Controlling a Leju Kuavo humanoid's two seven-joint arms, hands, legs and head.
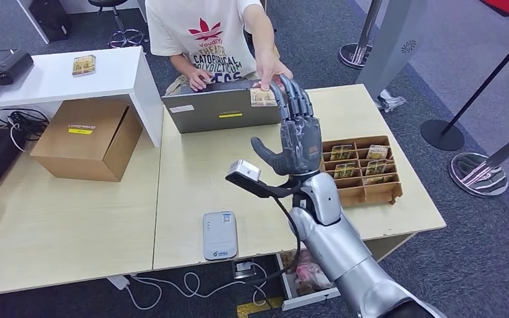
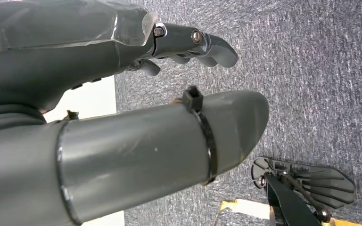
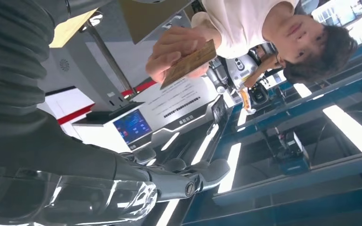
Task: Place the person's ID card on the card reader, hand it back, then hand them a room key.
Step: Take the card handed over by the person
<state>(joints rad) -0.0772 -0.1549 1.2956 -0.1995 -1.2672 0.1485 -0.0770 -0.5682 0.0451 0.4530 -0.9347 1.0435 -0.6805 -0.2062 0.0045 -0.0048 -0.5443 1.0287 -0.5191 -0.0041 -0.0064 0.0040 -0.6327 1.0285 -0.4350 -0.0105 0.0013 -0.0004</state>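
bare tabletop (image 1: pixel 192 172) is seen between the card reader (image 1: pixel 219 234) at the near edge and the open laptop (image 1: pixel 222 109) at the far edge, whose raised lid closes off the far side in front of the person. the right hand (image 1: pixel 296 129) is raised with fingers spread just below the person's hand (image 1: pixel 270 71) and the card (image 1: pixel 263 97) held there. passage to the right is bounded by the wooden card tray (image 1: pixel 364 191), and to the left by the cardboard box (image 1: pixel 87 138) and the white shelf (image 1: pixel 126 76).
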